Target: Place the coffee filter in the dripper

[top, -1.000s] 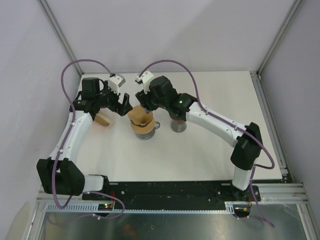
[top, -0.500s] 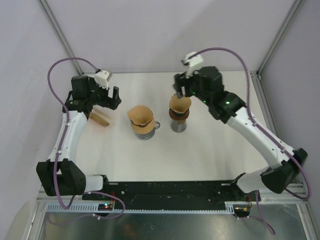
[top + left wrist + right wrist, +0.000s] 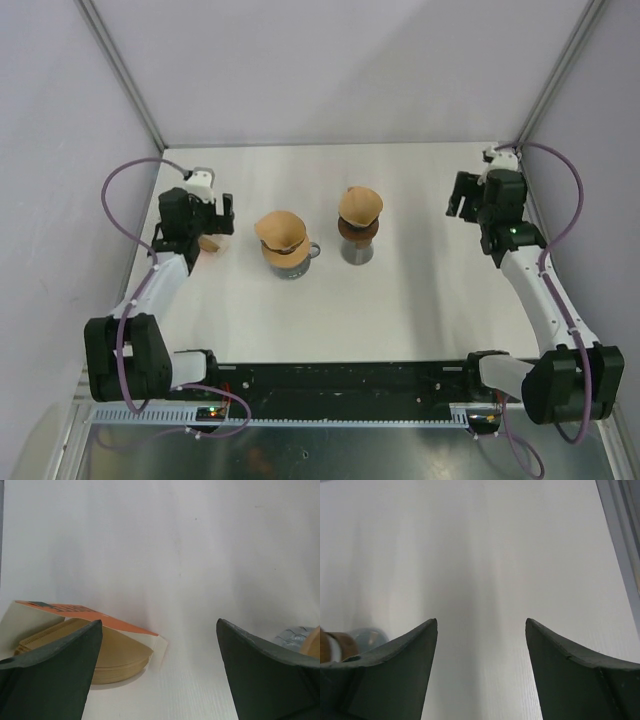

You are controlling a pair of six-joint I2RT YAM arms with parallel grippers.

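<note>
A brown coffee filter [image 3: 360, 203] sits mouth-up in the dripper [image 3: 357, 232], just right of a second dripper [image 3: 290, 262] that also carries one, so the task looks complete. The right gripper [image 3: 460, 196], jaws spread and empty, hangs well off to the filter's right and is the nearer arm. The left gripper [image 3: 218, 214], likewise spread and empty, hovers over the spare filter stack [image 3: 107, 655].
</note>
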